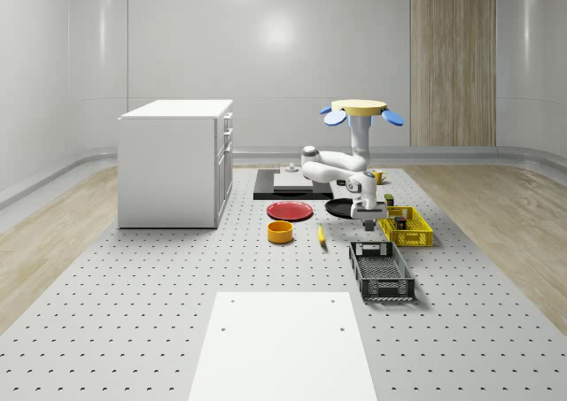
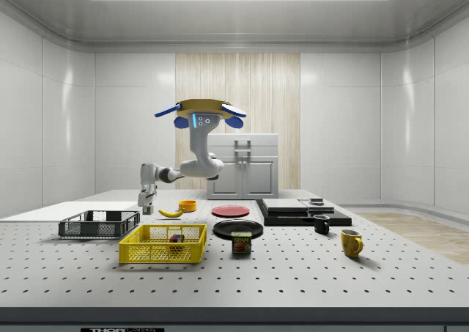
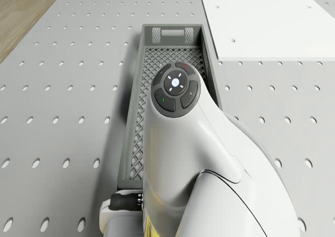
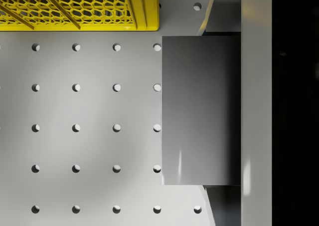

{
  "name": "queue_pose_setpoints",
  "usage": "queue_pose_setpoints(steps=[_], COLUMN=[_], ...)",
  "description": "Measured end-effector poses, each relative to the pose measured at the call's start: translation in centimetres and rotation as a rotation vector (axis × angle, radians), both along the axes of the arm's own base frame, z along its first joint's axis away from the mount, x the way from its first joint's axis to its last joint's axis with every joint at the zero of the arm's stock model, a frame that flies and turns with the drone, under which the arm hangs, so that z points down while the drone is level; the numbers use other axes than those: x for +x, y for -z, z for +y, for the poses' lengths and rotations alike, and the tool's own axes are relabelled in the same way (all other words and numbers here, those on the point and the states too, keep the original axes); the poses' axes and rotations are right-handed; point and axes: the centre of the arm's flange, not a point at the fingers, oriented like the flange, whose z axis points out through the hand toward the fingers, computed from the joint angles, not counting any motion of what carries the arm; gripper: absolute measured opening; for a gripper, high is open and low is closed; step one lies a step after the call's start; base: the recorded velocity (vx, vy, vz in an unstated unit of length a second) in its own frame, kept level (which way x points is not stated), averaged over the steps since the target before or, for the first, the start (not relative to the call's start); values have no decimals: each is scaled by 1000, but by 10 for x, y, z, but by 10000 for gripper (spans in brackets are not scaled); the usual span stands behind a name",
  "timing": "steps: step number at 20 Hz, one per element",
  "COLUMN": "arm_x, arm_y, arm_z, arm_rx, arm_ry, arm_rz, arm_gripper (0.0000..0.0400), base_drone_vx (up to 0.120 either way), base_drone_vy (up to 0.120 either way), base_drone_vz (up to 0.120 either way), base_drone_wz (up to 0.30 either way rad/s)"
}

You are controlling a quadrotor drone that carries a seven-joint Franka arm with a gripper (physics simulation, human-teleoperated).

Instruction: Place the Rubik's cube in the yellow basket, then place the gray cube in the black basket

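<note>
Drone (image 1: 364,111) hovers over table; gripper (image 1: 366,219) pinches gray cube (image 4: 201,110), probably square-on, between yellow basket (image 1: 407,227) and black basket (image 1: 382,271), whose long axis runs toward the camera.

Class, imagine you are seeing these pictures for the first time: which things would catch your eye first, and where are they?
First, the drone with blue rotors, hovering above the perforated table, its white arm bent down so the gripper hangs between the two baskets. Next, the yellow basket, bright at the side view's front, with a small multicoloured object inside. The black basket lies nearest the whole-scene camera.
</note>
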Motion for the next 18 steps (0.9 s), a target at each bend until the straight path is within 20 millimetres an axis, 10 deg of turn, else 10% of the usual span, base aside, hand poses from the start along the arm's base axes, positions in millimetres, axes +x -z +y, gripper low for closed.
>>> queue_pose_setpoints(steps=[18], arm_x=[0], arm_y=[0], arm_z=[0], arm_rx=[0], arm_ry=[0], arm_rz=[0], arm_gripper=[250], base_drone_vx=[120], base_drone_vy=[0], base_drone_vz=[0], base_drone_wz=[0])
